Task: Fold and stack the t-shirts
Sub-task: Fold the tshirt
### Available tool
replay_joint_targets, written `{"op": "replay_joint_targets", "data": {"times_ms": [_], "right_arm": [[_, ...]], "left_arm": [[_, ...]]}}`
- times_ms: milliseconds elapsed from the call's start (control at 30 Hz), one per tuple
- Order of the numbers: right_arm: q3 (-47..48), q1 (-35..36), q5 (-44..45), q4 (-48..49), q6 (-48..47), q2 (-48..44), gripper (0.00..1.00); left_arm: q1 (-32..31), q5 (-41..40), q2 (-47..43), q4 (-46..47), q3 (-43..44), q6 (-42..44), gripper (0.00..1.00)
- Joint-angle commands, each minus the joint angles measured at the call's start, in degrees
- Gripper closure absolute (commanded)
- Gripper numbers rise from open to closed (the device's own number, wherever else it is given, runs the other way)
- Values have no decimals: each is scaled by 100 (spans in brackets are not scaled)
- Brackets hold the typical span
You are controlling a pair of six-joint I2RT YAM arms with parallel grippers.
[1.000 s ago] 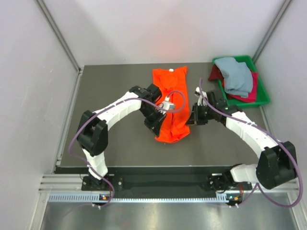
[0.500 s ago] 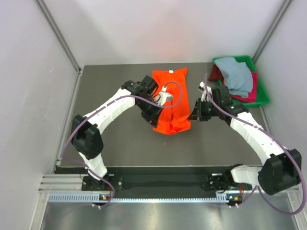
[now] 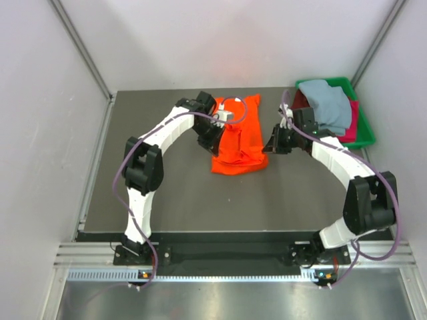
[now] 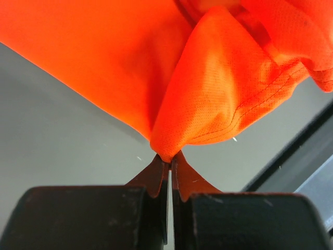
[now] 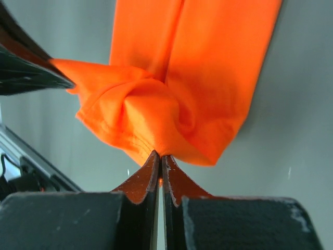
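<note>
T-shirt (image 3: 241, 143) lies on table (image 3: 167, 193), left of tray (image 3: 353, 144).

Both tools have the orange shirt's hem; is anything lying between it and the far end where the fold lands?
Nothing visible. The left tool and right tool pinch the orange t-shirt at its hem; the cloth beyond lies bare. The green tray sits off to the right, apart.

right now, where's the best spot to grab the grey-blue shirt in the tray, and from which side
Probably the raised crumple in the middle of the grey-blue shirt, from straight above: it lies bunched on top of the crimson shirts, and the green tray has walls that block a sideways approach.
</note>
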Motion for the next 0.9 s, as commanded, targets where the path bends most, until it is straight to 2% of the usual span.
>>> {"op": "replay_joint_targets", "data": {"times_ms": [0,133,367,500,567,600,667,733,767,833,867], "right_arm": [[652,-62,-22,507,-96,303,100],[1188,-62,-66,595,-61,821,100],[1997,-62,-145,665,-70,2015,100],[2366,-36,-66,727,-70,2579,100],[2604,-9,-40,701,-140,2834,98],[2761,-1,-13,665,-166,2887,88],[2877,17,31,595,-201,2888,65],[2982,8,66,560,-359,2687,56],[2991,8,101,516,-430,2590,52],[2965,8,127,463,-561,2292,51],[2956,8,119,428,-606,2203,51]], "left_arm": [[212,90,310,213,611,-67,100],[327,125,609,301,1059,-41,100],[626,143,1022,837,1314,-190,100],[758,169,1628,960,1780,-365,99],[793,125,1830,1109,1965,-462,84],[802,125,1875,1127,2017,-480,70],[811,125,1815,1171,2158,-445,60],[811,151,1639,1162,2237,-410,50],[819,160,1377,1127,2229,-410,48],[820,291,1060,1127,2107,-444,42],[820,301,615,1240,1932,-506,40]]}}
